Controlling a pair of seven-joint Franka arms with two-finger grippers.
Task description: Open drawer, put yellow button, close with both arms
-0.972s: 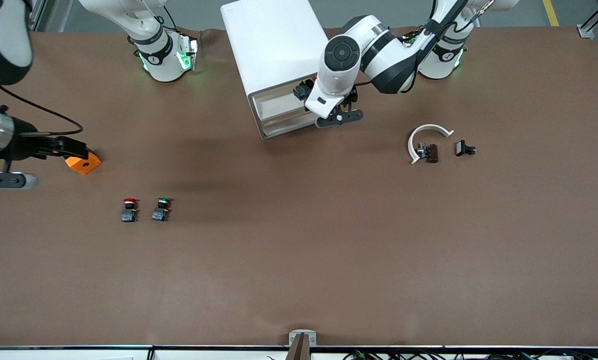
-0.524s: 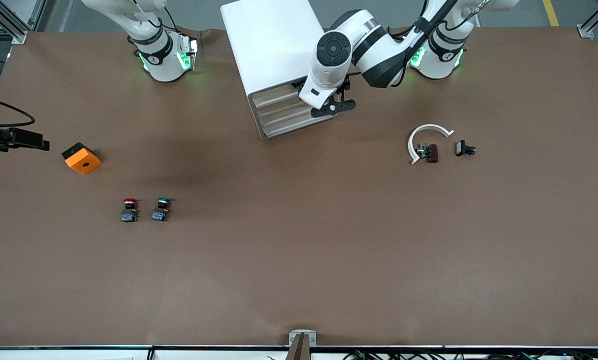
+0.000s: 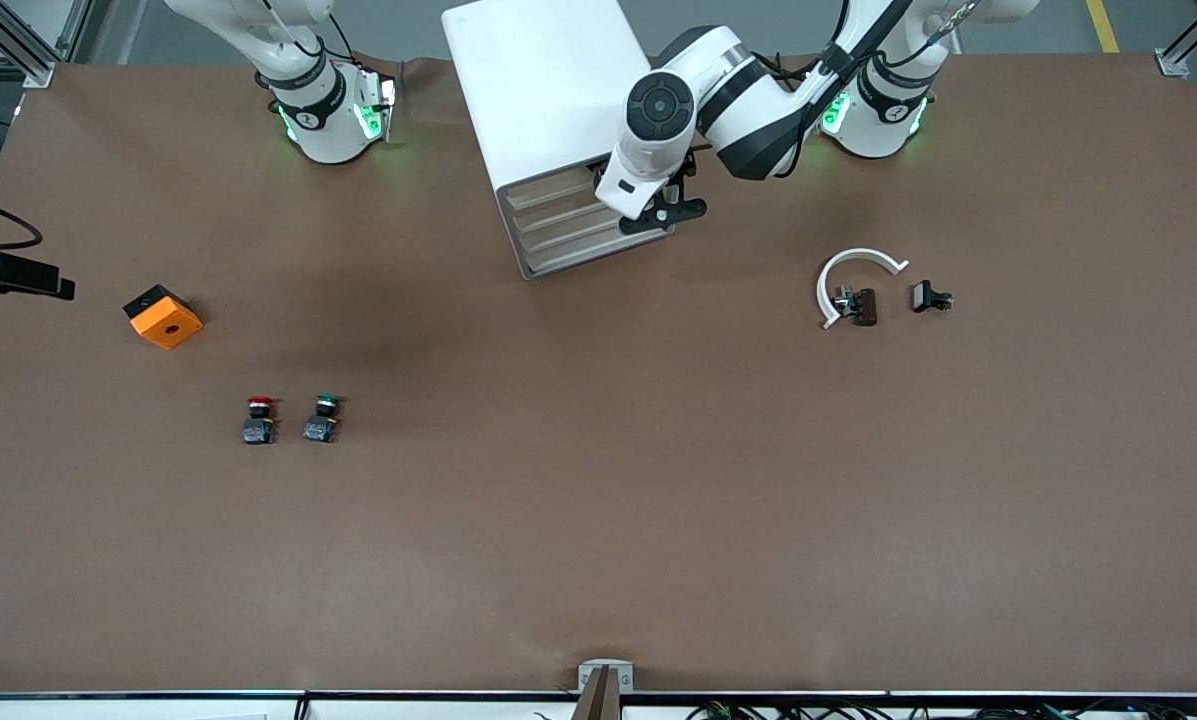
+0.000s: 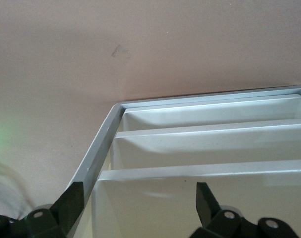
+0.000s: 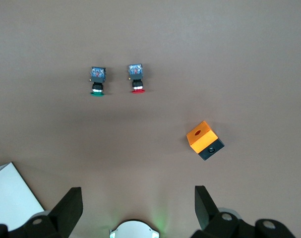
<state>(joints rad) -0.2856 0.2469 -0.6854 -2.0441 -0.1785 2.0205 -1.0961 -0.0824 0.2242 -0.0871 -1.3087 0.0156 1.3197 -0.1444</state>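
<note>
White cabinet [image 3: 548,90] has its drawer [image 3: 558,186] pushed in; left hand [image 3: 658,210] hangs released in front of it. Yellow button isn't visible. Right hand [image 3: 18,275], fingers spread and empty, sits above the tabletop [image 3: 598,500] edge near the orange box [image 3: 163,317].

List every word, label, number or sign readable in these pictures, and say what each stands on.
No text can be read anywhere.
Small dark emblem on each white robot arm base: too small to read.
White boxy cabinet, orange cube with a hole, red-capped button and green-capped button: no marking visible.
</note>
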